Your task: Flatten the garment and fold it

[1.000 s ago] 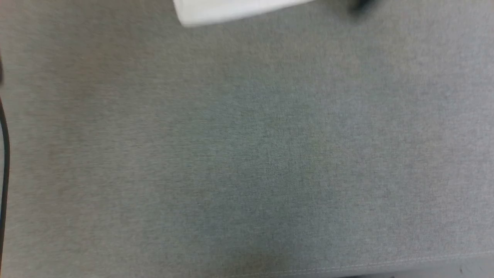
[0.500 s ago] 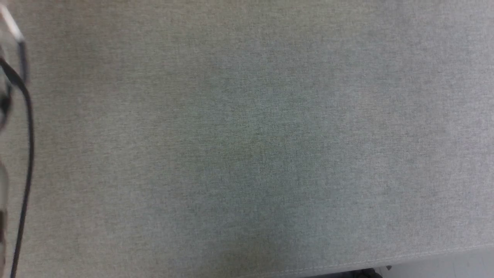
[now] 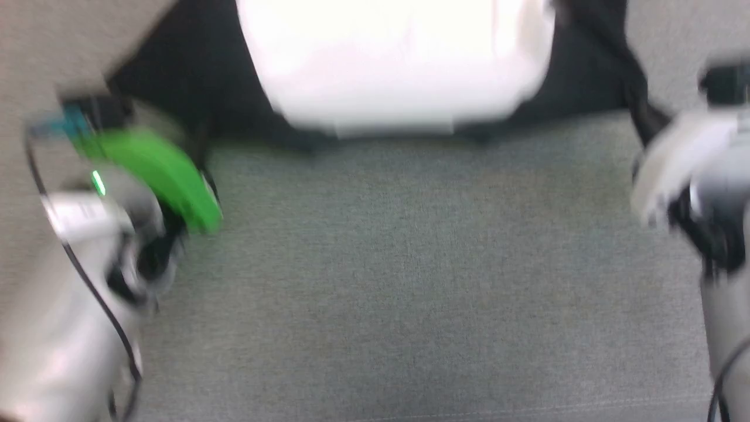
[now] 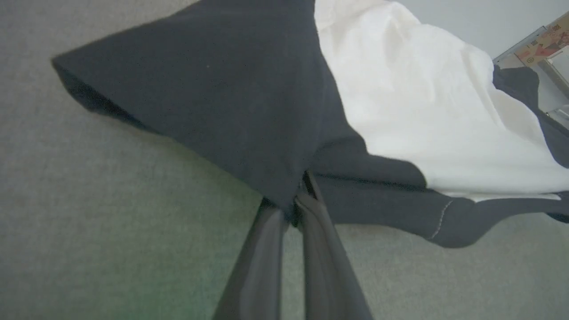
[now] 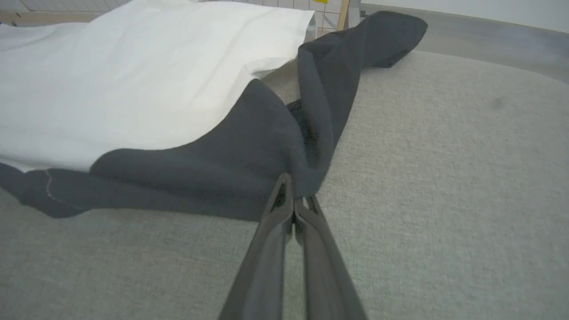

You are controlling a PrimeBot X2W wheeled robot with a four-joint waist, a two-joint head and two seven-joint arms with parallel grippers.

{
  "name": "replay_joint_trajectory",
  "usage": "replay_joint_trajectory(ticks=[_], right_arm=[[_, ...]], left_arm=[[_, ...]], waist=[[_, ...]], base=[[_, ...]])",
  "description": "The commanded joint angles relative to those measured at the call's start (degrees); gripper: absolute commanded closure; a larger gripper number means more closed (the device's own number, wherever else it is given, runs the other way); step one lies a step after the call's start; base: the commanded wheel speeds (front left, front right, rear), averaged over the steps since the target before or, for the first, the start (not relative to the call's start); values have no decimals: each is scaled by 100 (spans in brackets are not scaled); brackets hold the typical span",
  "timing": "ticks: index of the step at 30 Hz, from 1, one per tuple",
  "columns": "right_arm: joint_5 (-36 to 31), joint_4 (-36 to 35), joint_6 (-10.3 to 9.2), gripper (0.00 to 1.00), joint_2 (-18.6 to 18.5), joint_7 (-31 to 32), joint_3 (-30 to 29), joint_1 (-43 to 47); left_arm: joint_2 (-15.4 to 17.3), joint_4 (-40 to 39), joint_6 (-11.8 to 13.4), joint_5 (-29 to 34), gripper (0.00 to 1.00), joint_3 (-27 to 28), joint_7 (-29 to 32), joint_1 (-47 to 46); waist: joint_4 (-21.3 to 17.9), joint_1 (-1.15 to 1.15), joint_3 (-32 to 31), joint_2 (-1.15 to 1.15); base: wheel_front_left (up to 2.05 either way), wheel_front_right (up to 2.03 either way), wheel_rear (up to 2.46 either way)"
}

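The garment hangs from both my grippers over the grey fabric surface, its white body at the top of the blurred head view with black sleeves to either side. My left gripper is shut on the near edge of one black sleeve, and the white body spreads away to the right of it. My right gripper is shut on a bunched fold of the other black sleeve; the white body lies to its left. My left arm and right arm flank the garment.
Bare grey fabric stretches between the arms down to a stitched front seam. A cardboard box stands beyond the garment in the left wrist view. A tiled floor and a wooden post show past the surface's far edge.
The head camera has swung: earlier it showed almost only grey fabric, now the garment and both arms are in the picture, all blurred by motion.
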Motion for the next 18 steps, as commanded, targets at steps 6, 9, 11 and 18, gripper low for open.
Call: replay_joint_trajectory(ticks=[6,9,11,18], right_arm=[[4,-1094,-14,100,380,320,-648,1757],[-84,-1402,-14,100,652,440,-862,2404],[-161,-1469,-14,100,783,448,-997,2722],[-431,-1084,-14,100,1026,304,-1203,3369]], left_arm=[[128,-664,311,-350,100,-135,-109,1641],[139,-872,422,-407,100,-215,-161,2133],[137,-917,470,-424,100,-262,-194,2357],[-125,-782,458,-535,100,-446,-318,2831]], waist=[[340,0,-951,0],[411,0,-1095,0],[438,0,-1161,0],[495,0,-1304,0]], base=[[0,0,0],[0,0,0],[0,0,0],[0,0,0]])
